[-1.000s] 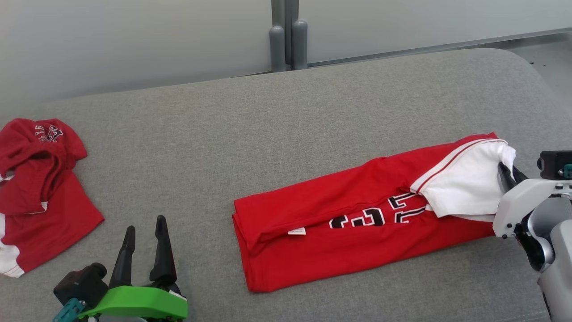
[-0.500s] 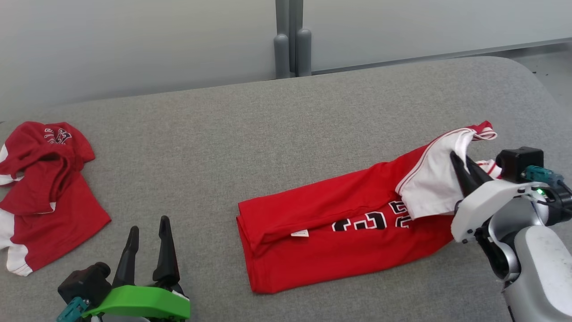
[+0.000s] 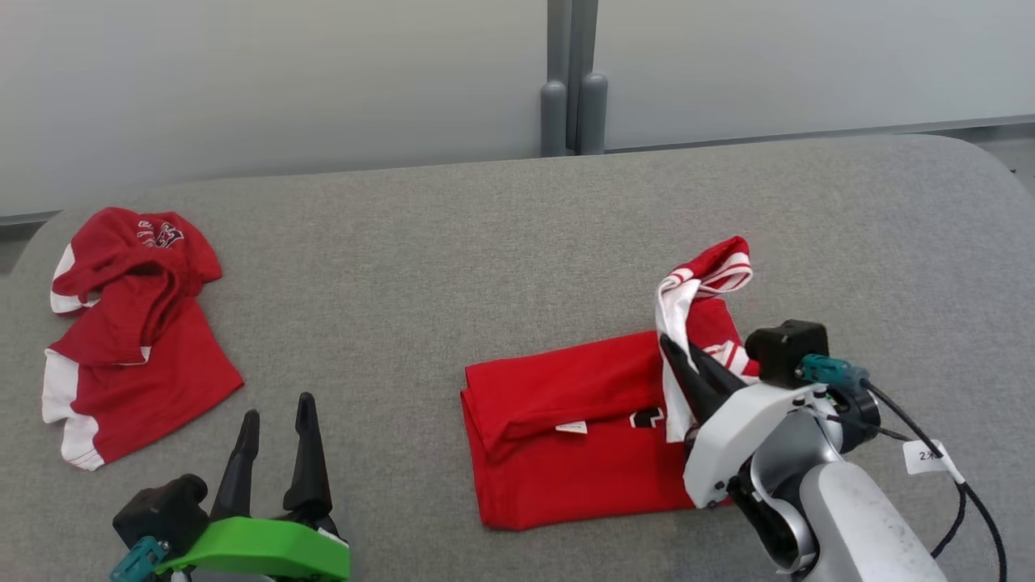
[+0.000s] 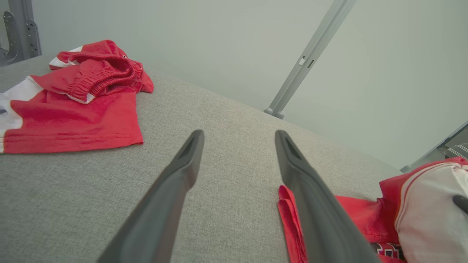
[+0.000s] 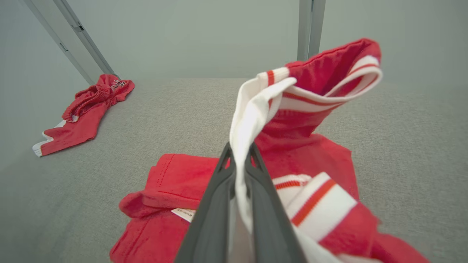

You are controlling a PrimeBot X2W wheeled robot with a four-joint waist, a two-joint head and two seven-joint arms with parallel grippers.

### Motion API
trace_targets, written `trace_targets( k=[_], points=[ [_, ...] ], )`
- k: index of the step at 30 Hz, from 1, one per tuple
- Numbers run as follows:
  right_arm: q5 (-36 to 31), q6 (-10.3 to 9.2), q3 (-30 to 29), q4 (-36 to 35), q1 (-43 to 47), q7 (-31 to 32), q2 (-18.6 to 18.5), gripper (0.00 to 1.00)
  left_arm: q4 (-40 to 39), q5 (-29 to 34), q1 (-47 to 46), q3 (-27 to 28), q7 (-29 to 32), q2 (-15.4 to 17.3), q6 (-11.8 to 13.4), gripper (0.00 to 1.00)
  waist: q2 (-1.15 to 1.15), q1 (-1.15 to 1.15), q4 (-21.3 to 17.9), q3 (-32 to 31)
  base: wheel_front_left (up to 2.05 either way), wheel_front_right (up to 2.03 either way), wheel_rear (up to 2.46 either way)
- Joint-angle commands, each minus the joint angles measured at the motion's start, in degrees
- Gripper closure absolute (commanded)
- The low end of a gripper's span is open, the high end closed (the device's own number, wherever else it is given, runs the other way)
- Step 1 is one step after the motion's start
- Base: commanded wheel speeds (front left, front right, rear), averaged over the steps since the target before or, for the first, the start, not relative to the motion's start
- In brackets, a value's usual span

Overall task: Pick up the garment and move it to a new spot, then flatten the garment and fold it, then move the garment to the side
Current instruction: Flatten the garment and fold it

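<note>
The right gripper [image 3: 673,347] is closed tight on the white-trimmed end [image 3: 703,271] of the red jersey [image 3: 566,396]. It holds that end up off the grey cushion [image 3: 453,242], while the rest of the jersey lies flat as a compact block just ahead of the robot, right of centre. The step looks like the fold in half, with the raised end being carried across toward the folded left edge beside the small white label [image 3: 571,426]. To do it well, the end should travel low and level so the cloth drapes without twisting, because the trim is already bunched and curled above the fingers. It should come down square on the left edge, and the grip should let go only once the cloth rests on the layer below. Dragging is the risk, since the lower layer could slide on the cushion. The left gripper [image 3: 278,406] hovers wide open and empty near the cushion's front edge, well apart from the jersey, and could pin that left edge. A second red garment [image 3: 129,339] lies crumpled at the far left, out of the way.
</note>
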Motion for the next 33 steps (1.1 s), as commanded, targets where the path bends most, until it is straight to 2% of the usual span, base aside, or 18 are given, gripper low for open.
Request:
trace_targets(
  k=[1, 7, 26, 27, 28, 29, 30, 33],
  points=[
    [0.84, 0.0, 0.66, 1.08, 0.58, -0.69, 0.39, 1.0, 0.21, -0.17, 0.02, -0.28, 0.07, 0.31, -0.44, 0.0, 0.21, 0.0, 1.2, -0.53, 0.0, 0.0, 0.0],
    [4.47, 0.0, 4.75, 6.08, 0.1, -2.11, 0.87, 1.0, 0.54, -0.13, -0.2, -0.85, 0.31, 0.07, -0.55, 0.0, 0.21, 0.0, 3.04, -0.98, 0.0, 0.0, 0.0],
    [15.79, 0.0, 18.82, 26.03, -11.22, -7.59, 0.86, 1.0, 2.12, 0.0, -1.18, -2.53, 0.26, -0.74, -1.15, 0.0, 0.21, 0.0, 6.74, -1.76, 0.0, 0.0, 0.0],
    [16.23, 0.0, 19.5, 26.76, -11.71, -8.02, 0.87, 0.9, 2.17, -0.04, -1.21, -2.58, 0.26, -0.74, -1.15, 0.0, 0.21, 0.0, 6.82, -1.76, 0.0, 0.0, 0.0],
    [17.07, 0.0, 20.11, 27.06, -12.03, -8.48, 0.89, 0.66, 2.22, -0.07, -1.23, -2.57, 0.26, -0.74, -1.15, 0.0, 0.21, 0.0, 6.88, -1.76, 0.0, 0.0, 0.0],
    [17.78, 0.0, 20.81, 27.31, -12.3, -8.91, 0.89, 0.39, 2.25, -0.11, -1.21, -2.57, 0.25, -0.72, -1.14, 0.0, 0.21, 0.0, 6.9, -1.74, 0.0, 0.0, 0.0],
    [18.28, 0.0, 21.41, 27.64, -12.64, -9.34, 0.84, 0.0, 2.28, -0.16, -1.18, -2.56, 0.24, -0.67, -1.08, 0.0, 0.21, 0.0, 6.88, -1.74, 0.0, 0.0, 0.0],
    [19.0, 0.0, 22.68, 28.13, -13.68, -10.9, 0.81, 0.0, 2.25, -0.32, -0.96, -2.42, 0.19, -0.47, -0.94, 0.0, 0.21, 0.0, 6.66, -1.76, 0.0, 0.0, 0.0]
  ],
)
